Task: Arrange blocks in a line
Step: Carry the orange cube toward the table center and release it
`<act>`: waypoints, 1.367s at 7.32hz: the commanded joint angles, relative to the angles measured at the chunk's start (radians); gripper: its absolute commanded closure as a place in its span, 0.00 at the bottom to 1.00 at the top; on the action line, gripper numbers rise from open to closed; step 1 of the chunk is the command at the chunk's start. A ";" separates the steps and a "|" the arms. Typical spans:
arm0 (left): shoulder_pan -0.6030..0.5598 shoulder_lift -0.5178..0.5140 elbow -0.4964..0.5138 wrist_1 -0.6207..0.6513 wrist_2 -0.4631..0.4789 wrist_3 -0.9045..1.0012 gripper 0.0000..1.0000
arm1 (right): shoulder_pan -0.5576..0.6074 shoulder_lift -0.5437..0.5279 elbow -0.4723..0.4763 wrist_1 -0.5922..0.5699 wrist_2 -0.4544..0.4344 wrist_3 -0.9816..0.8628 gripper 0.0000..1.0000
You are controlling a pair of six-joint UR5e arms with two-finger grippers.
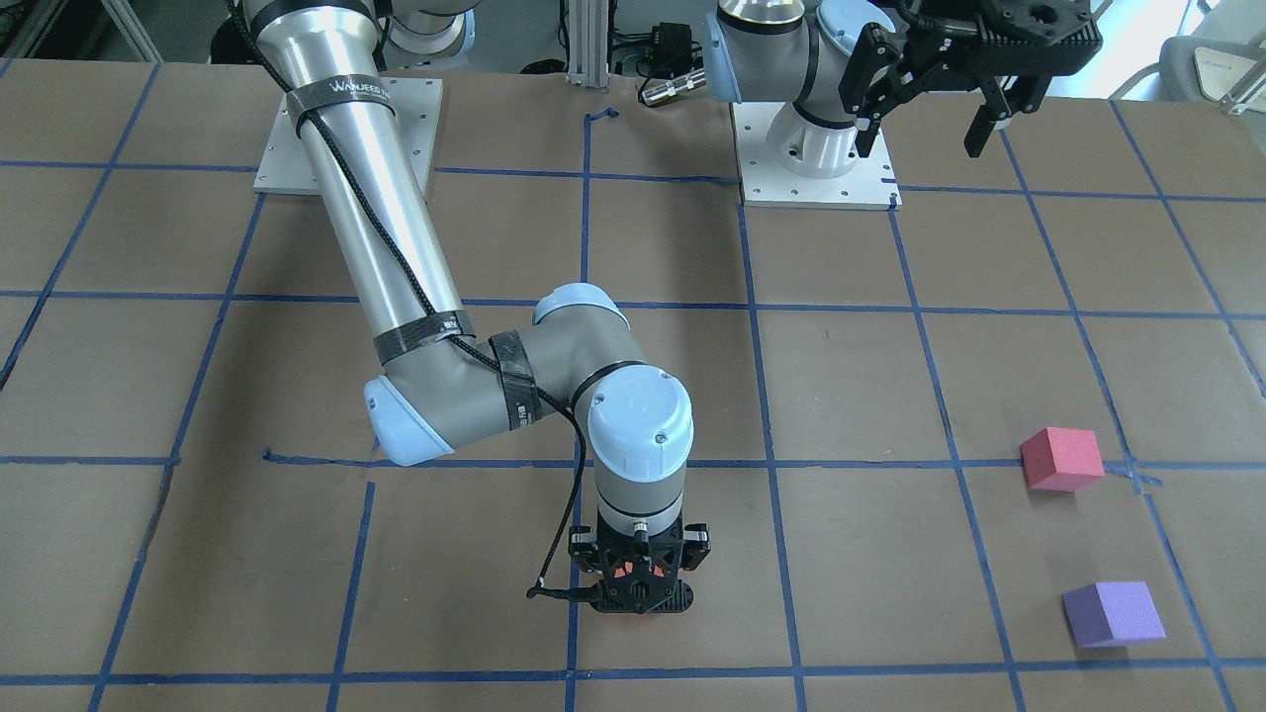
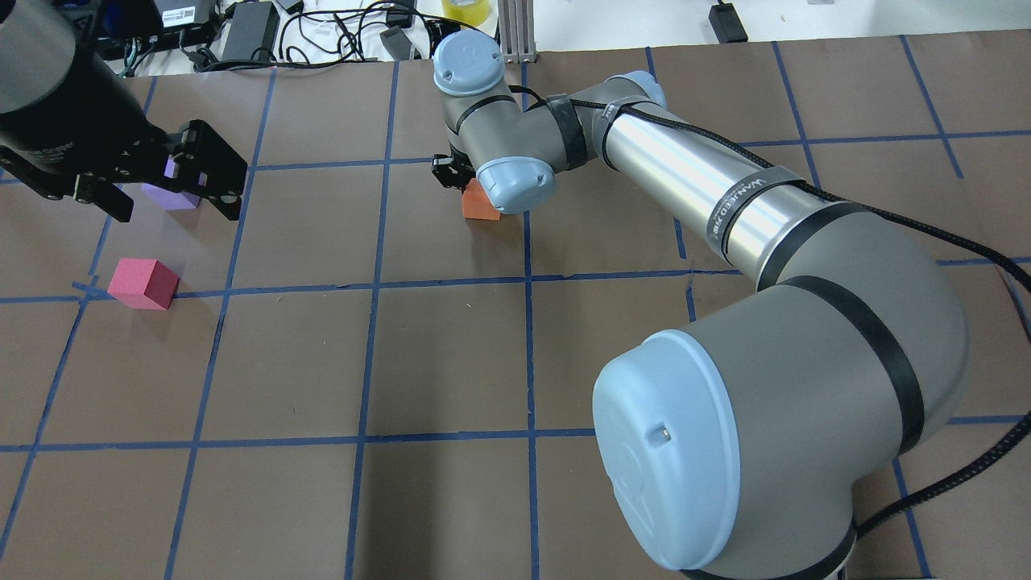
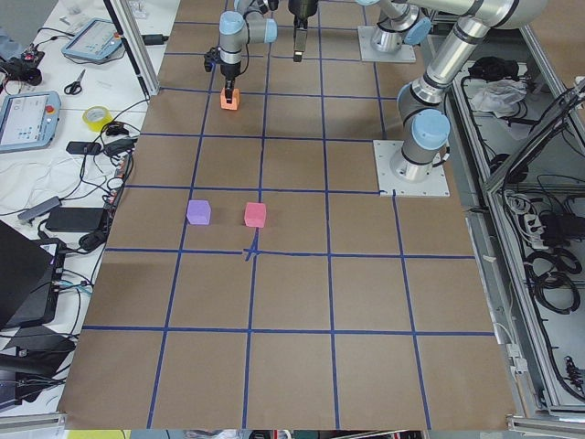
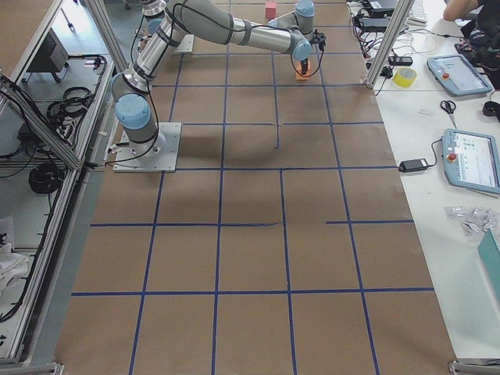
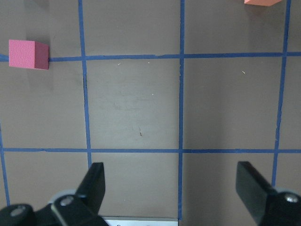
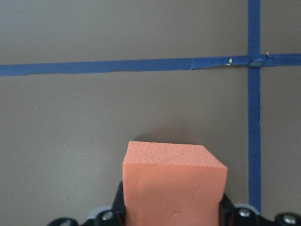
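One orange block [image 6: 174,183], clamped in right tool [image 1: 641,583]

Plainly a robotics lab. Told by the wide tabletop [image 3: 292,302], papered in brown and gridded with blue tape, and by two grey robot arms [image 1: 376,198] bolted onto it through metal base plates [image 3: 434,186]. Beside the tabletop, white benches [image 4: 437,234] strewn with touchscreen teach pendants [image 4: 473,160], a yellow tape roll [image 4: 405,76], scissors [image 4: 447,107], a power brick [image 4: 412,165] and tangled cables [image 2: 322,24]. Round the tabletop's edges, aluminium frame posts [image 4: 391,31]; off its opposite long side, coiled cable bundles [image 3: 548,265] in metal racking.
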 commanded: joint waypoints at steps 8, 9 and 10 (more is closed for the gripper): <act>0.000 0.008 -0.020 0.004 0.015 -0.003 0.00 | -0.151 -0.469 0.149 0.415 -0.002 -0.107 0.00; 0.002 0.010 -0.043 0.008 0.009 0.006 0.00 | -0.192 -0.563 0.244 0.415 -0.010 -0.198 0.00; 0.000 0.011 -0.045 0.037 0.012 0.004 0.00 | -0.216 -0.664 0.340 0.415 -0.011 -0.239 0.00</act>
